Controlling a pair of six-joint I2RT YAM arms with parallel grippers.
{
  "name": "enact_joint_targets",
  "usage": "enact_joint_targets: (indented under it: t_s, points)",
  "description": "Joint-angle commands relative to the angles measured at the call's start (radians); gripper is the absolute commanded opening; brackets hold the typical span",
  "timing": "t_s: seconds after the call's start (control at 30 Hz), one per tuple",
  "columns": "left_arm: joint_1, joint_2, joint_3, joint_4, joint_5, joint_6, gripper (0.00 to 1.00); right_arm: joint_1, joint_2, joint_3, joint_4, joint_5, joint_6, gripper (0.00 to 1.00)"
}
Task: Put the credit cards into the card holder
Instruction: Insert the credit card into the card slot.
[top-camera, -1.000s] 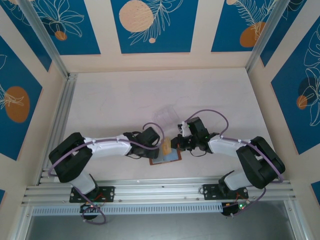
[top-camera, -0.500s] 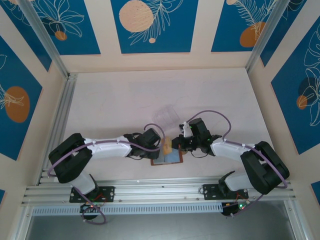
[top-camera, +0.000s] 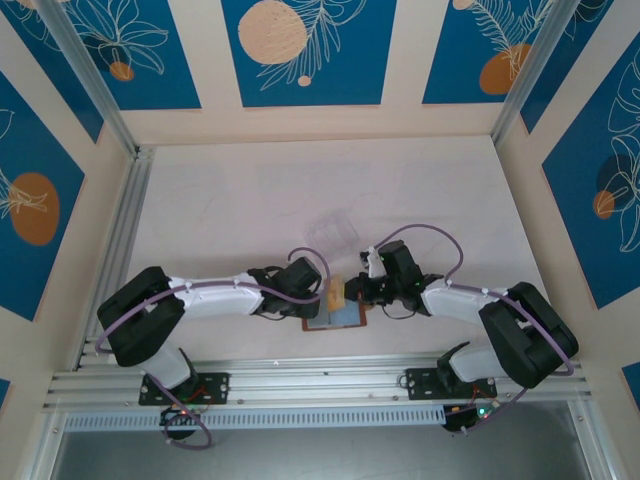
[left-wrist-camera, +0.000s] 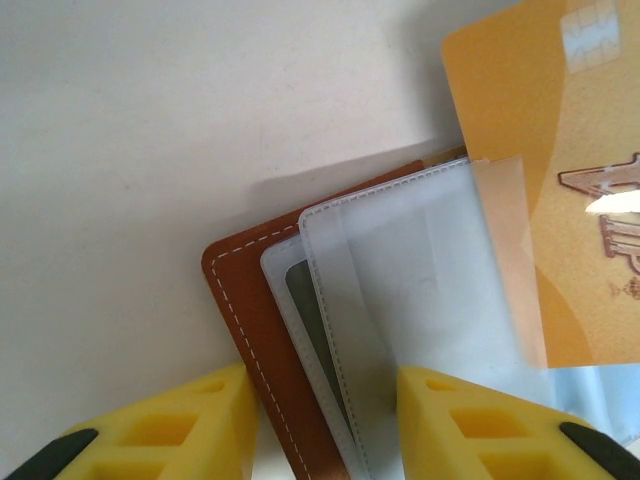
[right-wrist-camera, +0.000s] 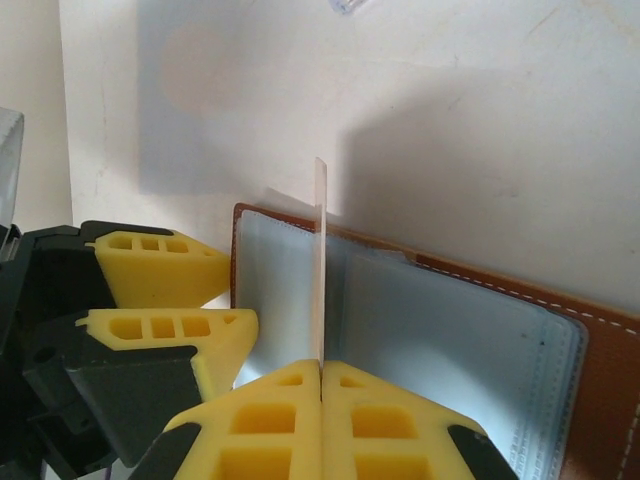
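The brown card holder (right-wrist-camera: 610, 380) lay open on the white table (top-camera: 230, 200), close to the 2 arms, with its blue-grey inside facing up. The right gripper (right-wrist-camera: 320, 375) was pressed together on 1 tan credit card (right-wrist-camera: 319, 250). It held the card up on its thin edge over the open card holder. The left gripper (left-wrist-camera: 325, 430) had its 2 yellow fingers (left-wrist-camera: 170, 430) spread part way, over a corner of the card holder. A clear plastic box (top-camera: 332, 232) sat a little farther back, apart from both.
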Motion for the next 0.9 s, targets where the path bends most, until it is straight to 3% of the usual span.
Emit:
enact_joint_targets:
  t_s: [0.0,0.87]
  points:
    - [-0.018,0.035,-0.035,-0.072,0.021,-0.007,0.39,0.019,0.028,-0.018,0.041,0.003,0.010,0.00]
    - [-0.018,0.037,-0.028,-0.089,0.005,0.000,0.38,0.141,-0.072,-0.165,0.006,0.155,0.121,0.00]
